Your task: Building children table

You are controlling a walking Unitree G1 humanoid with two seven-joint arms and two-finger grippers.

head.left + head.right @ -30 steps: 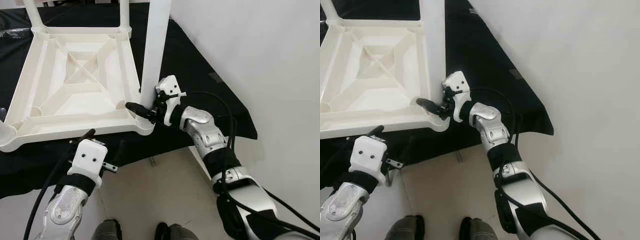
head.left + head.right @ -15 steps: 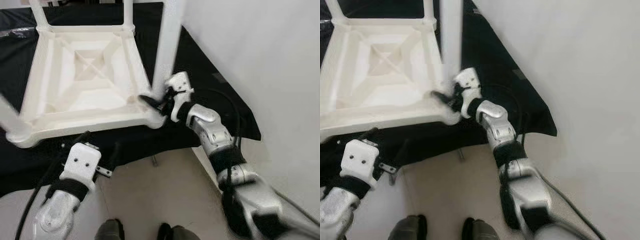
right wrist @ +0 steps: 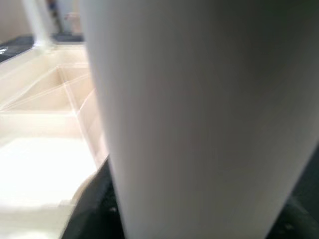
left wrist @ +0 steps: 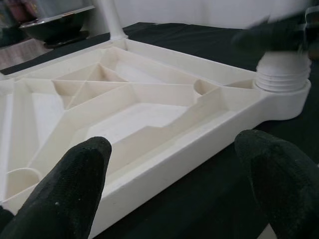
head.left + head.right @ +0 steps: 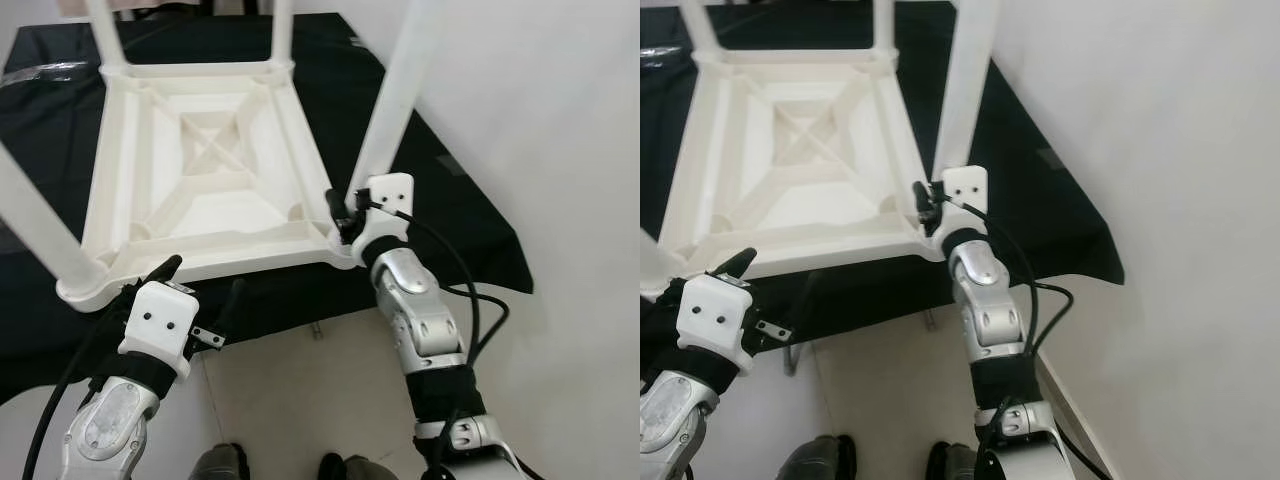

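Note:
A white plastic children's table [image 5: 205, 170] lies upside down on a black cloth, its legs pointing up. My right gripper [image 5: 343, 212] is at the base of the near right leg [image 5: 395, 110], where it enters the corner socket, and is shut on it. That leg [image 3: 199, 109] stands very close in the right wrist view. My left gripper [image 5: 200, 285] hovers open just in front of the table's near rim [image 4: 164, 164], with its fingertips [image 4: 75, 184] spread wide and nothing between them. The near left leg [image 5: 35, 225] stands in its corner.
The black cloth [image 5: 460, 230] covers a low platform that ends just before my feet [image 5: 345, 468]. A white wall [image 5: 560, 120] runs close along the right. Pale floor [image 5: 300, 400] lies below the platform's edge. A dark metal bowl [image 4: 55, 27] sits beyond the far side.
The camera has shifted, bringing more of the near left leg into view. My right forearm swung in, from the right to nearly below the leg base. My left gripper rose toward the front rim.

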